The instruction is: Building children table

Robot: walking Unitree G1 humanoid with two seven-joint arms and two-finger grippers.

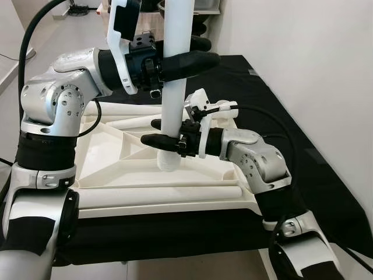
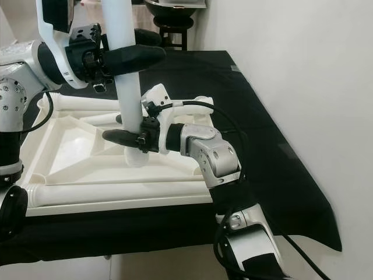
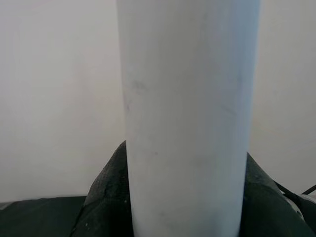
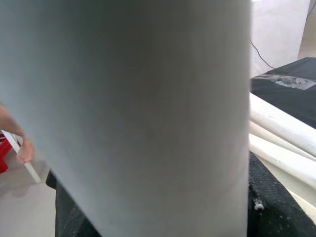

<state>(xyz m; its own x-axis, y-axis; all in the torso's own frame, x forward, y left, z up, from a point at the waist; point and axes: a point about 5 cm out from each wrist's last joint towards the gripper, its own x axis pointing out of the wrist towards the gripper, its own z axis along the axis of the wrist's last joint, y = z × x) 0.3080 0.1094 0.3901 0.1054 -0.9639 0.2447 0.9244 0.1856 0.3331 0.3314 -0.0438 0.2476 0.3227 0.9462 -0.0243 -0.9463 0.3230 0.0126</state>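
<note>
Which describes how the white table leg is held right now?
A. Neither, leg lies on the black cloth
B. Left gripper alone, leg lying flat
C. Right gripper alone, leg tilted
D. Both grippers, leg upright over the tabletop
D: the left gripper clasps the upright table leg high up, the right gripper low, above the overturned tabletop.

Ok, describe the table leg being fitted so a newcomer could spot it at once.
Find the white upturned tabletop on the black cloth. One white leg is held upright above the tabletop, gripped high by the left hand and low by the right hand. The other legs lie flat.
</note>
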